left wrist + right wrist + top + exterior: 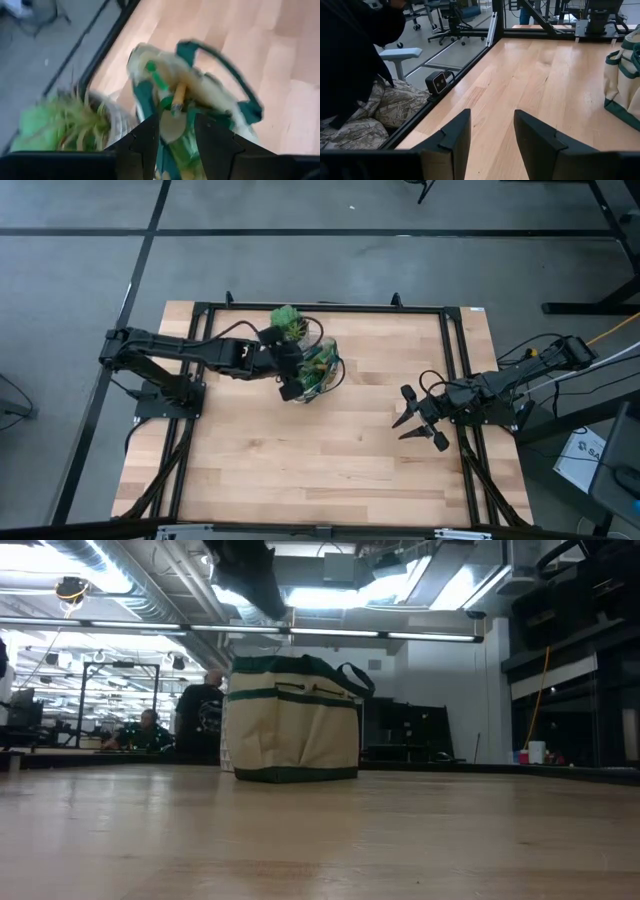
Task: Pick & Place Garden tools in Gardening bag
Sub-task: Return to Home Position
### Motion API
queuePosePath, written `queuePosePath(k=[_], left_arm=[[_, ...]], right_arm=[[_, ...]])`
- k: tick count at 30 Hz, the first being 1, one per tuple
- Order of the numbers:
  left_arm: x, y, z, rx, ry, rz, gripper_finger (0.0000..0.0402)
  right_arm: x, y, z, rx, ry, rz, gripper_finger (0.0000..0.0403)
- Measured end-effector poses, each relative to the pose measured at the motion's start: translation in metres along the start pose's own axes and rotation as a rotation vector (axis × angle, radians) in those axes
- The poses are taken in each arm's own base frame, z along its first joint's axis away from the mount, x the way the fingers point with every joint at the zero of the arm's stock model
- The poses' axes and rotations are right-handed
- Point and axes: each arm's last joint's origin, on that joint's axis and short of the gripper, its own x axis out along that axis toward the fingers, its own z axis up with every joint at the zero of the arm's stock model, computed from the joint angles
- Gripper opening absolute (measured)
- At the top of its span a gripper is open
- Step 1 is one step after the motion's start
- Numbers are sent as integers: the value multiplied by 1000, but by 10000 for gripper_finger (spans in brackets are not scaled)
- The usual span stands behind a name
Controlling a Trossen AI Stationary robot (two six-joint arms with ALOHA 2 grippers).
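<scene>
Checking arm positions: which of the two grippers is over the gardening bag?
The left gripper, open above the gardening bag beside the plant. The right gripper, also open, is over bare table, far from it.

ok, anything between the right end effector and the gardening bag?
Nothing: the high view shows only bare wooden table between the right end effector and the gardening bag.

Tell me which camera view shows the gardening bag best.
The low view: the gardening bag stands whole and upright, side on. The high view shows it partly hidden under the left gripper. The left wrist view looks down into its open top; the right wrist view catches only one edge.
</scene>
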Motion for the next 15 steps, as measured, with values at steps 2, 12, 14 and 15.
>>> queuePosePath(k=[2, 12, 14, 15], left_arm=[[-2, -3, 3, 42, -59, -14, 119], [-10, 4, -39, 133, -488, -462, 117], [-15, 10, -51, 117, -547, -470, 116], [-18, 13, -57, 112, -574, -472, 116]], right_arm=[[0, 0, 0, 0, 0, 0, 153], [0, 0, 0, 0, 0, 1, 153], [0, 0, 0, 0, 0, 3, 153], [0, 0, 0, 0, 0, 3, 153]])
